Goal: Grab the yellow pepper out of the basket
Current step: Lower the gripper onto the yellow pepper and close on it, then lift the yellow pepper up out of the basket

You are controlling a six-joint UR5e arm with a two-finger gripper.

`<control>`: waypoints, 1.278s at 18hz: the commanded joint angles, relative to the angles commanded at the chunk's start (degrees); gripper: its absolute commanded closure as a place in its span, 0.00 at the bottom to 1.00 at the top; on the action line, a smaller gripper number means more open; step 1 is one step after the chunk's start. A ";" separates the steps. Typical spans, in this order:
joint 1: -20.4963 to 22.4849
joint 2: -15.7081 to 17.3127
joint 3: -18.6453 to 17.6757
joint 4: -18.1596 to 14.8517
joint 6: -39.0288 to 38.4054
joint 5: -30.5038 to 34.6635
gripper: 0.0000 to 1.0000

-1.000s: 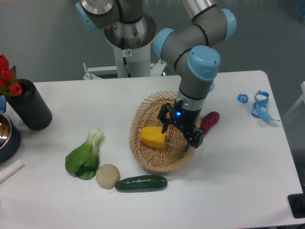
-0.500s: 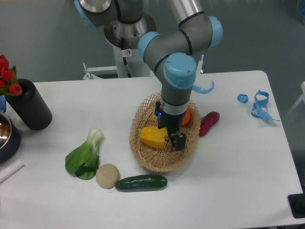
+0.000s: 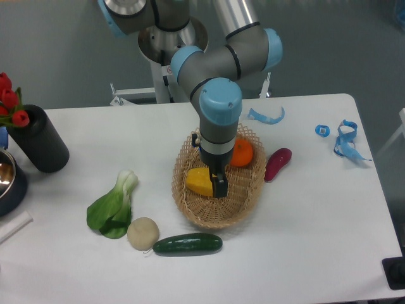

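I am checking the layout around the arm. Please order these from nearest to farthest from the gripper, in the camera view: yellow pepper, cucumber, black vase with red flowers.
Measured from the gripper:
1. Yellow pepper, in the basket, right at the fingers.
2. Cucumber, on the table in front of the basket.
3. Black vase, far off at the table's edge.

White rectangular table (image 3: 304, 228) carries everything. Oval tan wicker basket (image 3: 190, 209) sits about mid-table; positions taken from it. Just right of it: dark red elongated vegetable (image 3: 277, 163). Below it, toward the front edge: dark green cucumber (image 3: 187, 243), with a pale beige round vegetable (image 3: 143, 233) touching its left end. Left: leafy green bok choy (image 3: 114, 205). Far left: black cylindrical vase (image 3: 39, 140). Far right: blue strap pieces (image 3: 345, 139).
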 joint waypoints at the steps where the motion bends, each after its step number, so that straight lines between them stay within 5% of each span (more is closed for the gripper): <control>1: 0.00 -0.18 0.00 -0.09 0.00 0.53 0.00; 16: -0.79 -3.95 -1.06 1.32 -0.35 2.82 0.00; 23: -0.79 -4.22 -1.67 1.93 -2.01 2.91 0.48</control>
